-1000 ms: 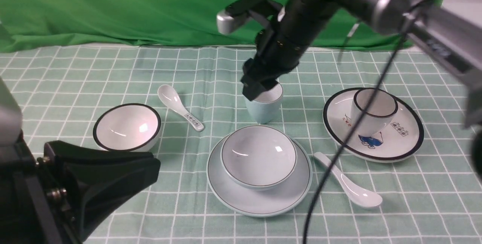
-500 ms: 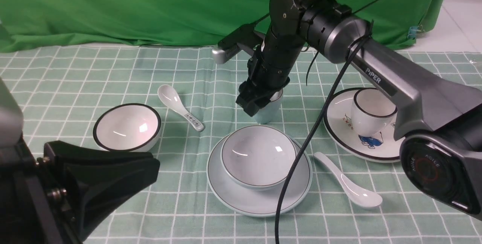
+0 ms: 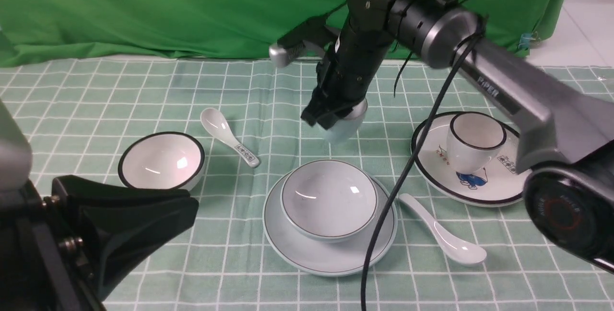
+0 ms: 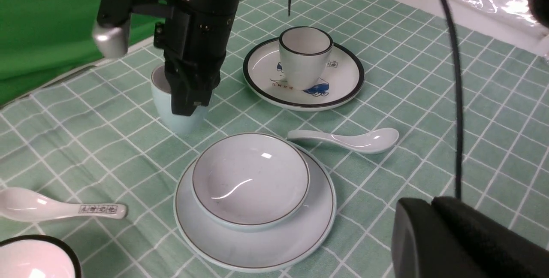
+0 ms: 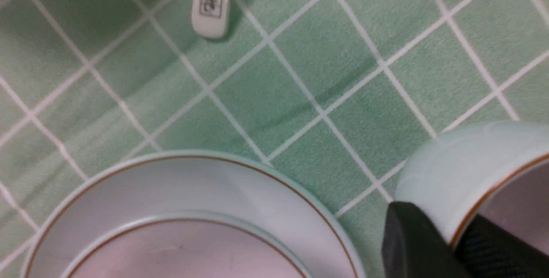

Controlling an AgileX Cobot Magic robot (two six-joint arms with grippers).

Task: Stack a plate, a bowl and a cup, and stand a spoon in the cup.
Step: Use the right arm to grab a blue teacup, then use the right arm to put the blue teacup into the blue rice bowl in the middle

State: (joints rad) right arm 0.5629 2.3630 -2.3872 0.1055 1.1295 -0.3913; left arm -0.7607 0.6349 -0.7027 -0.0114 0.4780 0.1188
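Note:
The pale blue bowl (image 3: 328, 200) sits in the pale blue plate (image 3: 331, 253) at the front middle of the cloth. Just behind them my right gripper (image 3: 331, 116) is shut on the rim of the pale blue cup (image 3: 346, 126), one finger inside and one outside. The cup hangs tilted a little above the cloth. The right wrist view shows that grip (image 5: 454, 235) on the cup (image 5: 459, 170) close to the plate's rim (image 5: 257, 183). The plain white spoon (image 3: 443, 234) lies right of the plate. My left gripper (image 3: 144, 220) is shut and empty at the front left.
A white bowl with a black rim (image 3: 162, 161) and a spoon with printed characters (image 3: 229, 136) lie to the left. At the right a black-rimmed white plate (image 3: 499, 184) carries a white cup (image 3: 472, 143). The right arm's cable hangs over the plate's right side.
The right gripper has shut on the cup's rim and raised it a little off the cloth, tilting it. The left arm has stayed in place.

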